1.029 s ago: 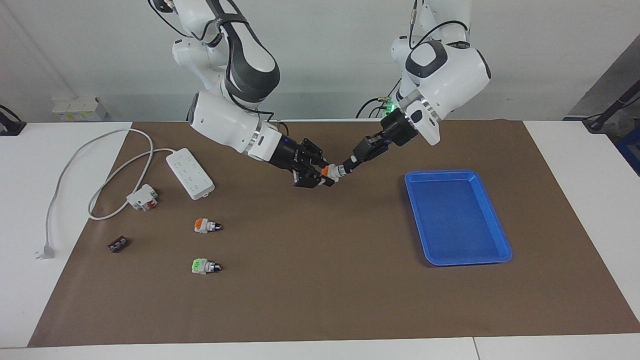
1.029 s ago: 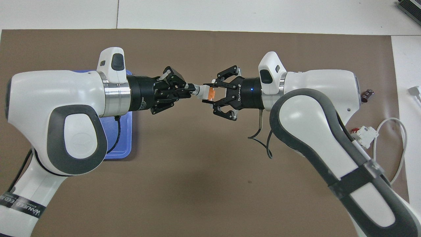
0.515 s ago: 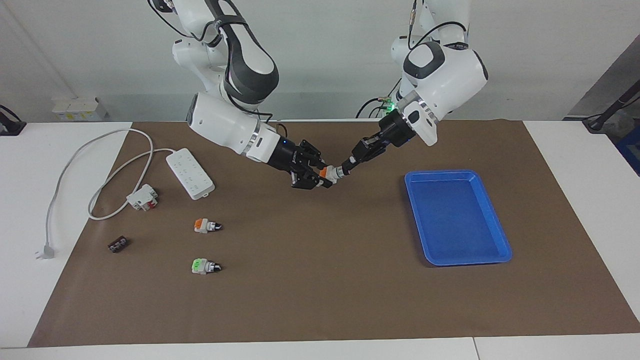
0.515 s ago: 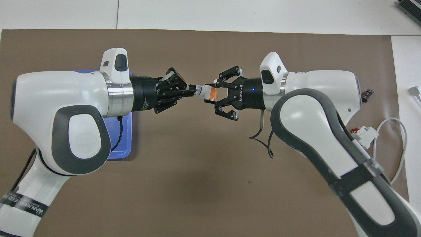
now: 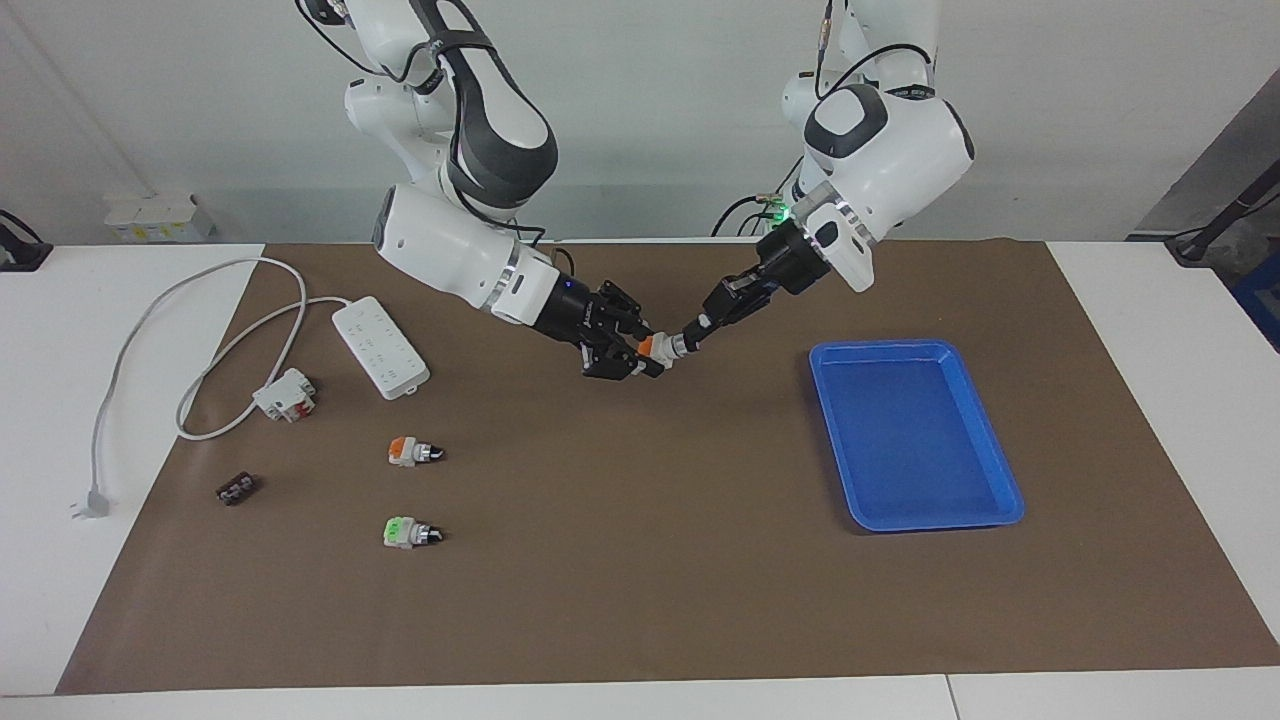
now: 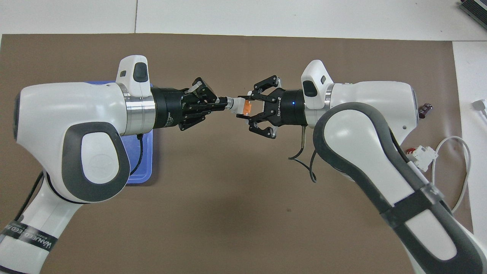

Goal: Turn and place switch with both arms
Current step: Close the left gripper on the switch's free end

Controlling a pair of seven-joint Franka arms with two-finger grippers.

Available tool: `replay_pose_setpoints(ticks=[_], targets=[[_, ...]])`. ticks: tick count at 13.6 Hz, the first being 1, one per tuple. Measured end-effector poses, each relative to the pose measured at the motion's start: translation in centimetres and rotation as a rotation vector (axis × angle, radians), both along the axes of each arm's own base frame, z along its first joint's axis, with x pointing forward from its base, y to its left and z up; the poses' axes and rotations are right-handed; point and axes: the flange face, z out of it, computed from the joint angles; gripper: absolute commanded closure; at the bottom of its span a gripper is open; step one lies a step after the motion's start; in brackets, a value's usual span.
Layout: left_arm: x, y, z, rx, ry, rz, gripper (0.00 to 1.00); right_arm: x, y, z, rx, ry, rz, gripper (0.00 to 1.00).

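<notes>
Since a second ago, left gripper point(image 5: 688, 340) pinching black knob | right gripper point(image 5: 645, 352) clamping small orange-faced switch point(image 5: 655, 346) | I'm judging turning underway | blue plastic tray point(image 5: 1000, 487) waiting

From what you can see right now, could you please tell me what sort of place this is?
Probably a robotics lab bench: two glossy white jointed arms work over a brown paper mat, with a long white power strip, a shallow blue plastic tray and small selector switches laid out on it.
</notes>
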Motion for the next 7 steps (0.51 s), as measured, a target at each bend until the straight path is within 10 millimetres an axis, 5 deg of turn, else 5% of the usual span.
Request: replay_pose_setpoints(ticks=[7], targets=[[-0.01, -0.95, 0.16, -0.101, 0.289, 0.330, 1.00, 0.43, -0.67, 0.27, -0.007, -0.027, -0.024, 1.00]])
